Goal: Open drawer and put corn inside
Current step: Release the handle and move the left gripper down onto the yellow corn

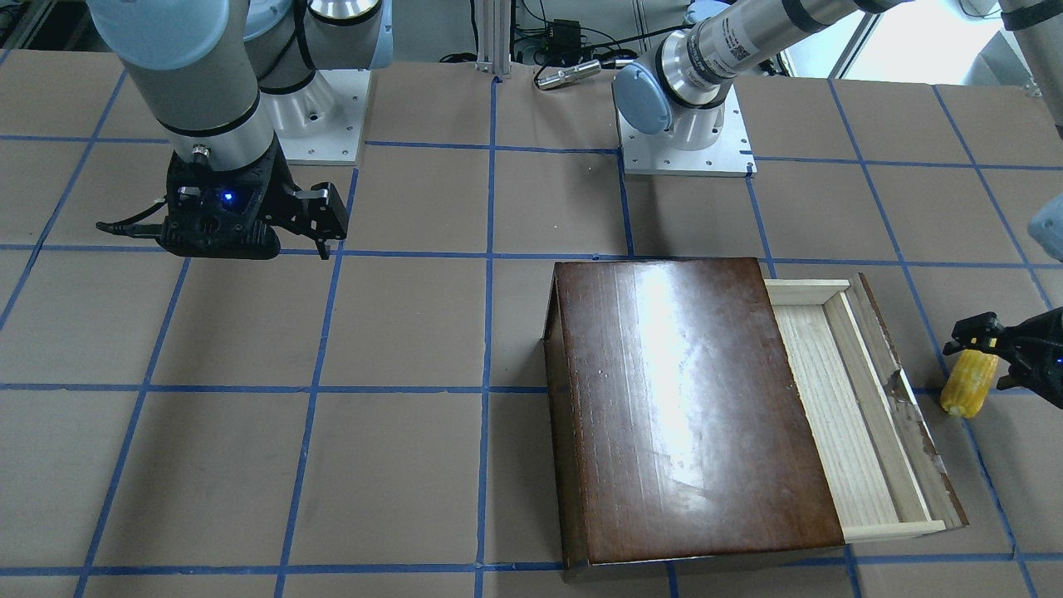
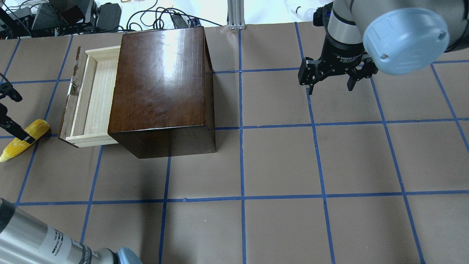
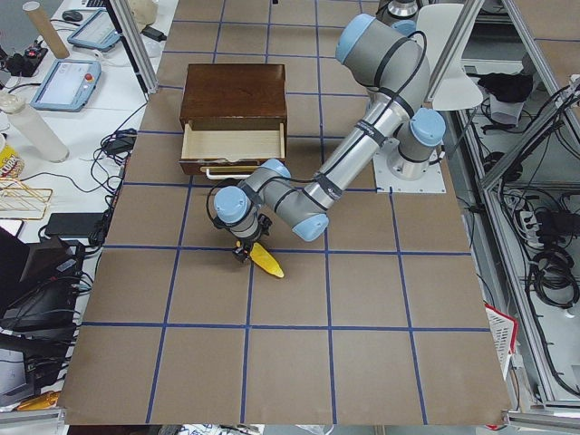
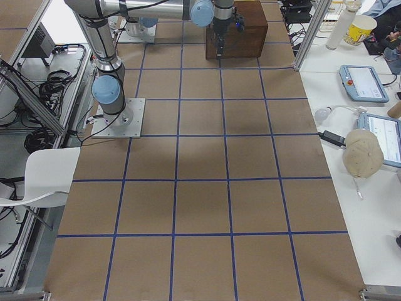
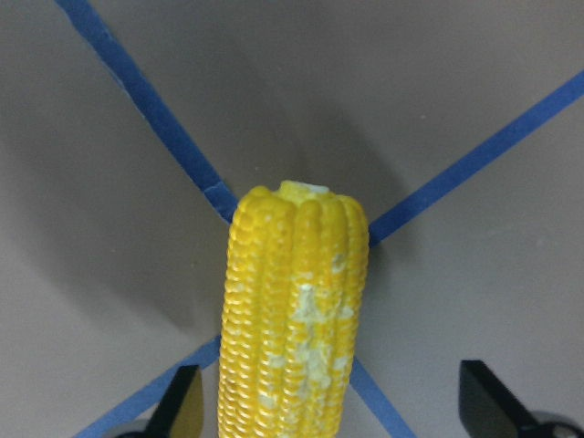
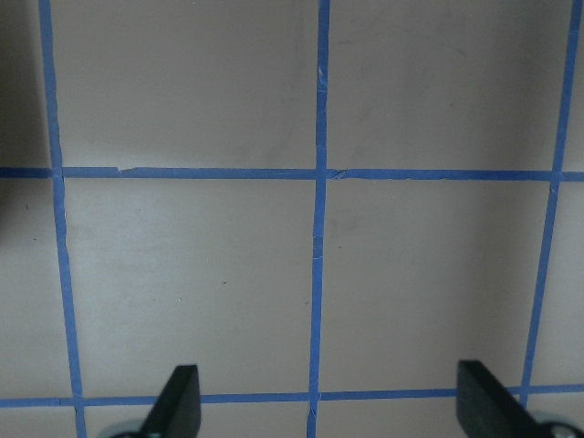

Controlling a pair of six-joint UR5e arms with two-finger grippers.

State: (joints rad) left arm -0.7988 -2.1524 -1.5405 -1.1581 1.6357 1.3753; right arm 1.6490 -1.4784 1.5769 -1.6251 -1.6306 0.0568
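Corn (image 5: 292, 319) lies on the table (image 2: 278, 157) near the open drawer (image 2: 89, 91) front, unclamped between the wide-spread fingers of the left gripper (image 5: 330, 406). Right gripper (image 2: 330, 89) hangs far off, spread wide, empty.

No legible text or labels
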